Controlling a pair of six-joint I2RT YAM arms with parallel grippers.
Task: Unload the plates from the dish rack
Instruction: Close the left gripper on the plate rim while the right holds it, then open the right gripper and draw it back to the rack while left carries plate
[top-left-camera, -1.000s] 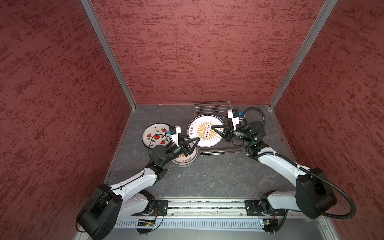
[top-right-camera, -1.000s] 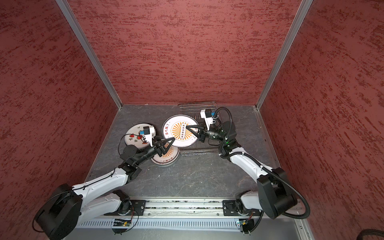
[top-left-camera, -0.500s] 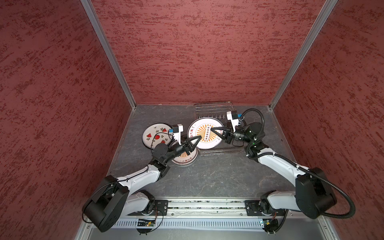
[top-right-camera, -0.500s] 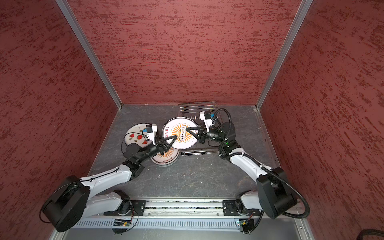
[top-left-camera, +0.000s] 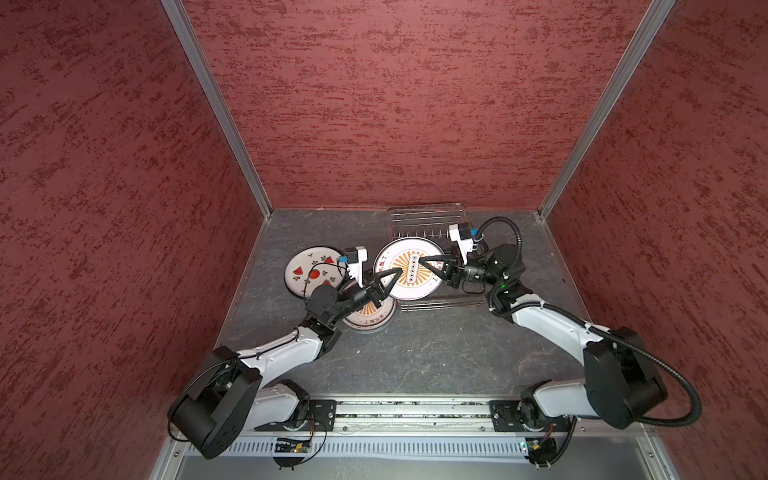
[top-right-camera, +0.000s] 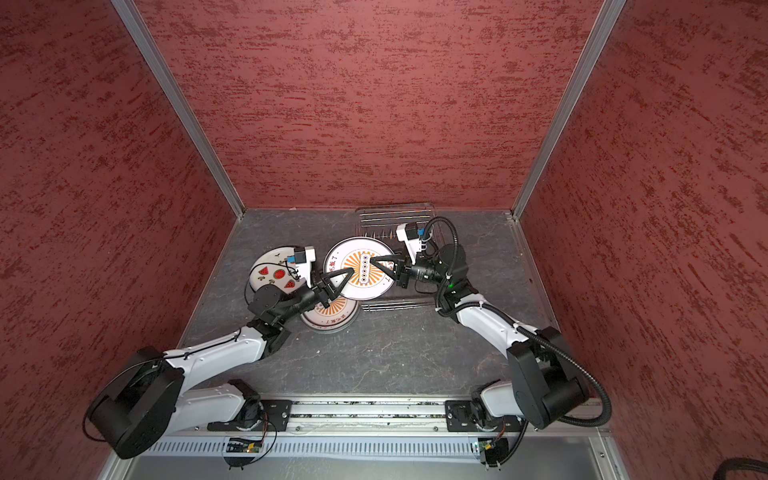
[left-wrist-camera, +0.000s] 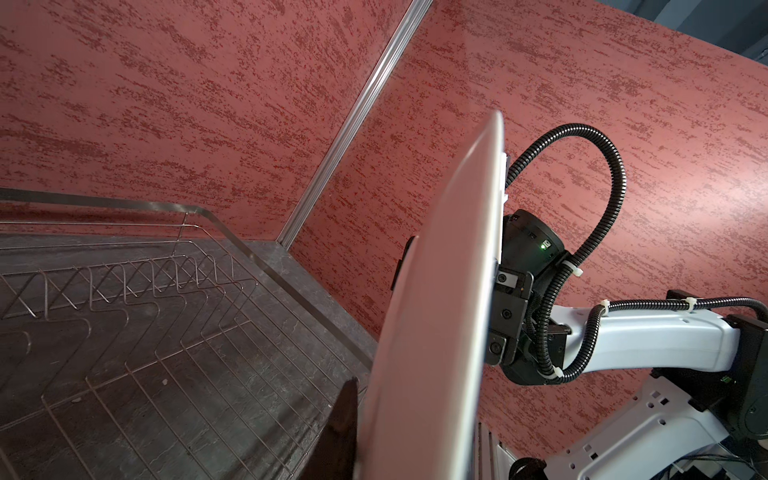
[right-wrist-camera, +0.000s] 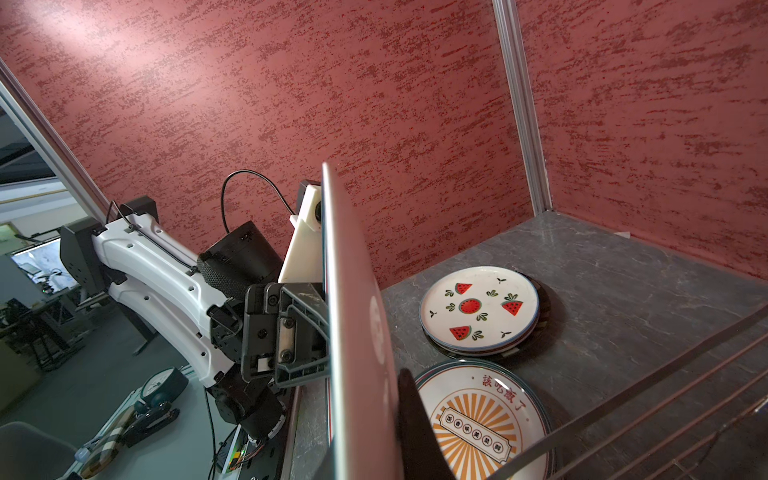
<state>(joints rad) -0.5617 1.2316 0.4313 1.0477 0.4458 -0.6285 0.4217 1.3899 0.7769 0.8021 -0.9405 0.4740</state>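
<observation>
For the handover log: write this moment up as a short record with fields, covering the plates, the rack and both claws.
held plate: sunburst print, tilted, over the front part of the dish rack
right claw: shut on the held plate, rim on the right arm's side
left claw: shut on the opposite rim
dish rack: at the back of the table; no plate seen in the part that shows
watermelon stack: flat on the table, left of the rack
sunburst stack: flat on the table, partly under the left arm
</observation>
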